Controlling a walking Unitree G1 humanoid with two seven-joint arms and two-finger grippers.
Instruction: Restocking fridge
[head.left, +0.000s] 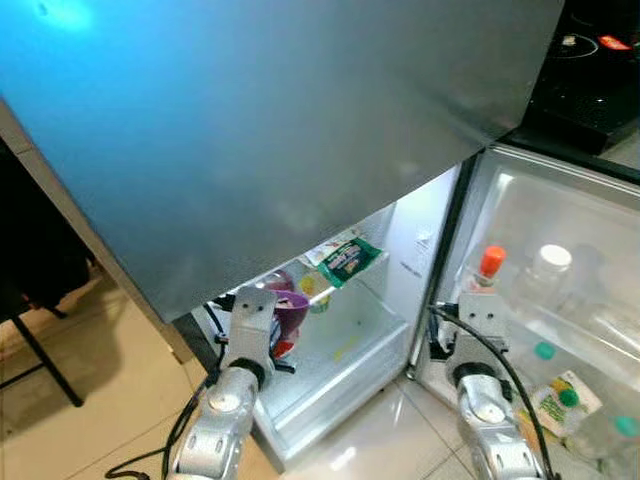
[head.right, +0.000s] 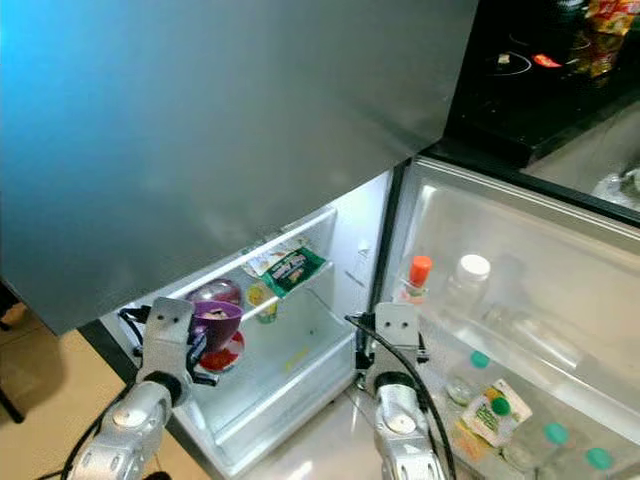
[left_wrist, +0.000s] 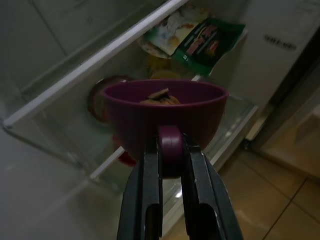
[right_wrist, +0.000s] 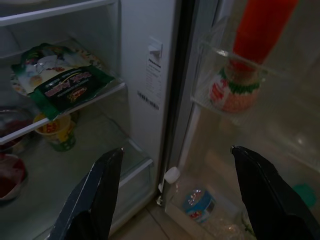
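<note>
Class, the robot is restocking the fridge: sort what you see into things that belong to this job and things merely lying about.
Belongs to the job:
- purple cup, clamped by its handle in the left pincer
- fridge shelf
- right pincer, open near the door

Lying about:
- green packet
- red-capped bottle in the door
- stovetop

The purple cup (left_wrist: 165, 117) is showing a uniform deep plum, handle included, with tan and dark bits inside. The left tool (left_wrist: 172, 187) is reading black, as is the right tool (right_wrist: 180, 195). The green packet (head.left: 350, 260) is carrying white and red lettering on dark green (print too small to read). The bottle (head.left: 487, 267) in the door is wearing an orange-red cap over a red, white and green label. The fridge door (head.left: 250, 130) is appearing grey, shading to blue at its left. The floor (head.left: 90, 420) is looking beige.
</note>
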